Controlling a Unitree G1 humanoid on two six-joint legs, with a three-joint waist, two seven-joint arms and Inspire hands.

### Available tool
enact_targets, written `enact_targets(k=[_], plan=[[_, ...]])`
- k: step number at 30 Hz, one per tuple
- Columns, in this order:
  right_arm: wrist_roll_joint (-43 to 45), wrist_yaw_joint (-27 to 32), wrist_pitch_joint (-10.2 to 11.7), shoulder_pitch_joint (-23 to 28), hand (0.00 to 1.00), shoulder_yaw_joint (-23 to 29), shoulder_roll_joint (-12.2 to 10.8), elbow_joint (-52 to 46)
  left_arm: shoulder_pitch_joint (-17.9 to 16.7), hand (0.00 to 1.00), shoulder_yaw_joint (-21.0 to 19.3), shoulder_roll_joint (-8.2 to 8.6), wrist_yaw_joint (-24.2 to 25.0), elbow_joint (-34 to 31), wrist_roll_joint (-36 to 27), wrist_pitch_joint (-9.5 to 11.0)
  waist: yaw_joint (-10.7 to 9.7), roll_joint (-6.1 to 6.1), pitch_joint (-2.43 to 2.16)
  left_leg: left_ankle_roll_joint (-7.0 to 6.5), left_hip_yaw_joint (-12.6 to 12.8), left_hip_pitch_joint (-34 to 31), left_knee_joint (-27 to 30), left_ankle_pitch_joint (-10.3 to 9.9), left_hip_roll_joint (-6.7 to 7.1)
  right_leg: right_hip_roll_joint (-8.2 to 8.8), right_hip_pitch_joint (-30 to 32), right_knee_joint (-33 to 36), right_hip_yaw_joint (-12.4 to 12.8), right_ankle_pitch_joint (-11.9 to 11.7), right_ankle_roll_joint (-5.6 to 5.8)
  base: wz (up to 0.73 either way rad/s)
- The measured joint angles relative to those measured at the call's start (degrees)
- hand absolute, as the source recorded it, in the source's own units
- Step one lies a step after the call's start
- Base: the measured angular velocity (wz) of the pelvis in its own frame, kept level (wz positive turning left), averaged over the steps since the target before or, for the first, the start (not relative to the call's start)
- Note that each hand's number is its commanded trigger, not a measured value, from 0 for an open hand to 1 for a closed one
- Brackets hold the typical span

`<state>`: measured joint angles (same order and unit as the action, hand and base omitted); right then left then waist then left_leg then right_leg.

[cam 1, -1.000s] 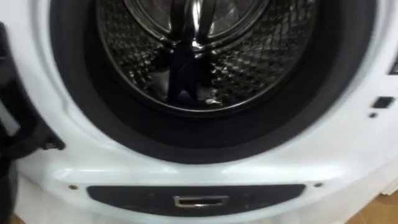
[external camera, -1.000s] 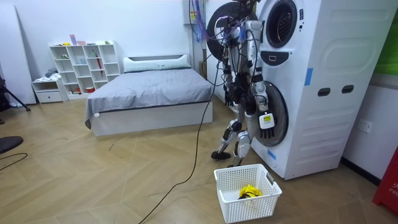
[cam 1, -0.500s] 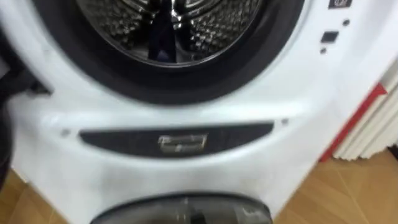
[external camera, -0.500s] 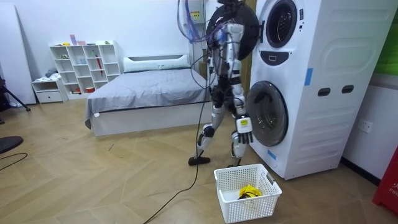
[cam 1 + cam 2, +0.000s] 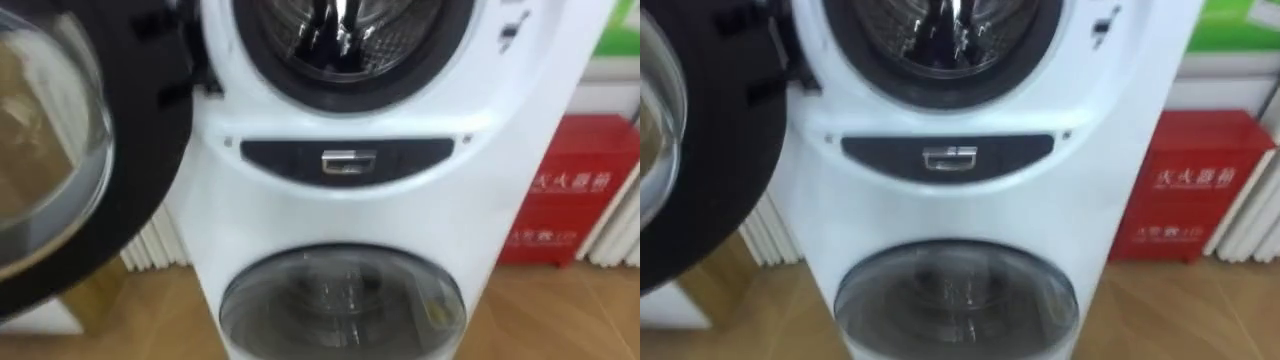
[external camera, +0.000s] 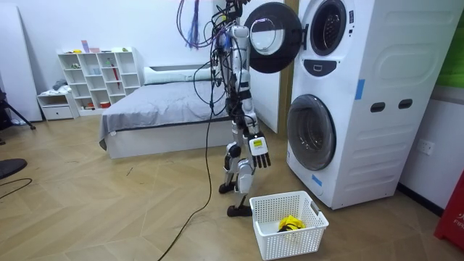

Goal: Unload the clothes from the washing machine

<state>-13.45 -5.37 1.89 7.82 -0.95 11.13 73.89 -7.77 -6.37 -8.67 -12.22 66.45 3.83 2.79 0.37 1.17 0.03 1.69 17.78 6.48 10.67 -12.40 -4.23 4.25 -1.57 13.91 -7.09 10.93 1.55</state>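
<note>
Two eye views first. From the left eye, looked straight at the washer [image 5: 400,215]. Saw its drum [image 5: 345,35] open at the top, with dark streaks inside; could not tell whether those were cloth. Saw the door [image 5: 60,150] swung wide to the left, a dark strip [image 5: 345,158] just under the drum, and a shut lower door [image 5: 340,300] nearest. Caught a red box [image 5: 565,185] to the right of the washer, by the far wall.

From the right eye, met the same front, drum and red box.

In the room view, stood upright on the wood floor at the washer's open side, apart from it and facing it, beside the swung door. Let the right hand [image 6: 259,150] hang beside the thigh, fingers straight, spread and pointing down. Found a yellow cloth [image 6: 290,221] lying in the white basket [image 6: 286,243] on the floor, just by the feet and near the lower door. Noted a bed [image 6: 174,109] and a shelf [image 6: 98,76] well behind, toward the room view's left.
</note>
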Motion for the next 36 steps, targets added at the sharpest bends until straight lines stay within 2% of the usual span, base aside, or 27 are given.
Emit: enact_targets(k=[4, 8, 11, 13, 14, 15, 17, 19, 20, 22, 23, 25, 26, 27, 28, 30, 32, 34, 36], plan=[[-0.51, -0.92, -0.03, 0.12, 0.00, -0.03, -0.21, -0.09, -0.59, 0.00, -0.21, 0.08, -0.08, -0.13, -3.60, 0.16, -0.04, 0.68, -0.27, 0.03, 0.00, 0.32, -0.20, -0.01, -0.27, -0.61, -0.31, -0.84, 0.67, -0.41, -0.14, -0.09], [-0.51, -0.90, -0.04, -0.19, 0.00, 0.02, -0.46, -0.09, -1.55, 0.00, -0.25, 0.08, -0.12, -0.11, -9.08, 0.16, 0.00, 1.06, -0.35, 0.08, -1.10, -0.02, -0.41, -0.04, -0.24, -0.70, -0.83, -1.62, -0.11, -0.56, -0.11, 0.12], [-0.35, -1.12, -0.07, 0.05, 0.00, 0.71, -0.73, -0.08, -1.95, 0.00, -0.98, 0.07, -0.03, -0.15, -13.93, 0.16, -0.05, 1.19, -0.18, 0.14, -2.75, 0.02, -0.31, -0.08, -0.19, -0.77, -2.02, -2.39, -1.01, -0.64, -0.04, 0.22], [-0.27, -1.75, 0.13, -0.13, 0.00, 3.65, -0.80, -0.10, -1.93, 0.00, -4.09, -0.02, 0.24, -0.40, -21.31, 0.19, 0.31, 0.83, 0.01, 0.19, -3.04, 0.34, -0.31, -0.11, -0.19, -0.87, -2.63, -3.06, -1.01, -0.65, -0.03, 0.00], [-0.27, -1.83, 0.35, -0.66, 0.00, 4.27, -0.77, -0.07, -1.83, 0.00, -5.08, -0.16, 0.30, -0.46, -23.01, 0.25, 0.38, 0.65, 0.14, 0.19, -3.19, 0.44, -0.31, -0.11, -0.20, -0.90, -2.80, -3.19, -0.99, -0.65, -0.03, 0.00], [-0.26, -1.84, 1.04, -1.08, 0.00, 4.81, -0.60, -0.05, -1.64, 0.00, -6.44, -0.79, 0.39, -1.19, -25.95, 0.25, 0.25, 0.24, 0.53, 0.19, -3.56, 0.78, -0.34, -0.11, -0.19, -0.93, -3.23, -3.29, -1.05, -0.65, -0.03, 0.03], [-0.07, -1.87, 1.88, -1.20, 0.00, 5.03, -0.27, -0.57, -1.58, 0.00, -8.24, -2.01, 0.25, -5.03, -28.81, 0.25, 0.26, -0.37, 0.74, 0.23, -3.80, 0.78, -0.35, -0.13, -0.21, -0.93, -3.39, -3.28, -1.58, -0.65, -0.03, 0.11], [0.53, -2.46, 2.17, -1.38, 0.00, 7.63, -0.26, -0.36, -0.43, 0.00, -10.43, -4.39, 0.07, -12.07, -33.32, 1.18, 0.33, -1.12, 0.90, 0.25, -4.39, 0.29, -0.46, -0.15, -0.15, -0.92, -3.16, -3.27, -1.98, -0.65, -0.03, 0.13], [0.54, -2.59, 2.26, -1.39, 0.00, 8.32, -0.24, -0.53, -0.09, 0.00, -11.25, -4.98, -0.03, -14.05, -34.07, 1.30, 0.40, -1.36, 0.88, 0.25, -4.43, 0.16, -0.47, -0.14, -0.14, -0.92, -3.10, -3.28, -1.98, -0.65, -0.03, 0.04], [0.50, -2.89, 2.40, -1.03, 0.00, 9.75, 0.04, -1.34, 1.58, 0.00, -12.00, -8.31, -0.09, -19.58, -37.02, 3.41, 0.81, -2.10, 0.63, 0.26, -4.45, 0.10, -0.69, -0.15, -0.07, -0.90, -2.97, -3.16, -1.96, -0.64, -0.02, 0.00], [0.46, -2.92, 2.44, -0.96, 0.00, 10.10, 0.06, -1.55, 1.88, 0.00, -12.47, -9.01, -0.15, -21.37, -37.05, 3.66, 0.81, -2.28, 0.53, 0.26, -4.52, 0.12, -0.70, -0.14, -0.06, -0.91, -2.96, -3.21, -1.90, -0.64, -0.02, 0.00], [0.45, -2.96, 2.48, 0.86, 0.00, 11.13, 0.10, -2.80, 2.07, 0.00, -14.95, -10.44, -1.27, -32.34, -37.57, 3.95, 1.39, -2.75, 0.32, 0.26, -4.96, 0.10, -0.70, -0.14, -0.03, -0.92, -3.07, -3.27, -2.08, -0.65, -0.02, 0.00], [0.52, -3.02, 2.50, 1.59, 0.00, 11.28, 0.15, -3.32, 2.07, 0.00, -15.39, -10.87, -1.31, -34.75, -37.87, 4.25, 1.54, -2.84, 0.22, 0.26, -5.04, 0.10, -0.69, -0.14, -0.03, -0.93, -3.06, -3.26, -2.14, -0.65, -0.02, 0.03], [0.56, -3.05, 2.52, 2.68, 0.00, 11.34, 0.22, -4.23, 2.44, 0.00, -16.37, -11.54, -1.66, -38.49, -37.89, 5.27, 1.55, -2.98, 0.05, 0.26, -5.28, 0.09, -0.68, -0.14, -0.02, -0.93, -3.07, -3.25, -2.30, -0.65, -0.02, 0.00], [0.26, -3.09, 2.55, 3.50, 0.00, 11.65, 0.27, -4.21, 3.26, 0.00, -17.19, -12.23, -2.78, -40.81, -37.25, 5.16, 1.59, -3.28, 0.01, 0.26, -5.40, 0.07, -0.57, -0.14, 0.00, -0.93, -3.07, -3.22, -2.30, -0.65, -0.02, 0.00], [-0.15, -3.02, 2.58, 4.05, 0.00, 11.90, 0.27, -4.77, 2.95, 0.00, -17.42, -12.92, -4.63, -40.94, -36.87, 4.11, 1.60, -3.74, 0.17, 0.26, -5.50, 0.01, -0.45, -0.14, 0.00, -0.93, -3.09, -3.25, -2.29, -0.65, -0.02, 0.00], [0.26, -3.05, 2.27, 4.63, 0.00, 11.95, 0.26, -4.80, 3.00, 0.00, -17.44, -12.98, -6.31, -43.10, -35.26, 2.35, 1.64, -3.96, 0.27, 0.26, -5.90, -0.05, -0.43, -0.14, -0.01, -0.96, -3.08, -3.34, -2.39, -0.65, -0.03, 0.05], [1.52, -3.55, 2.21, 5.54, 0.00, 14.16, 0.22, -4.85, 3.01, 0.00, -17.62, -13.02, -8.21, -46.09, -33.36, -0.62, 1.83, -3.66, 0.15, 0.26, -6.58, -0.12, -0.28, -0.14, -0.01, -1.01, -3.22, -3.34, -2.51, -0.65, -0.03, 0.07], [2.73, -3.47, 2.23, 5.64, 0.00, 16.43, 0.30, -5.33, 3.01, 0.00, -17.62, -13.04, -9.52, -47.36, -32.25, -1.89, 1.91, -3.49, 0.15, 0.26, -6.88, -0.06, -0.26, -0.14, 0.00, -1.02, -3.29, -3.31, -2.50, -0.67, -0.02, 0.03]])
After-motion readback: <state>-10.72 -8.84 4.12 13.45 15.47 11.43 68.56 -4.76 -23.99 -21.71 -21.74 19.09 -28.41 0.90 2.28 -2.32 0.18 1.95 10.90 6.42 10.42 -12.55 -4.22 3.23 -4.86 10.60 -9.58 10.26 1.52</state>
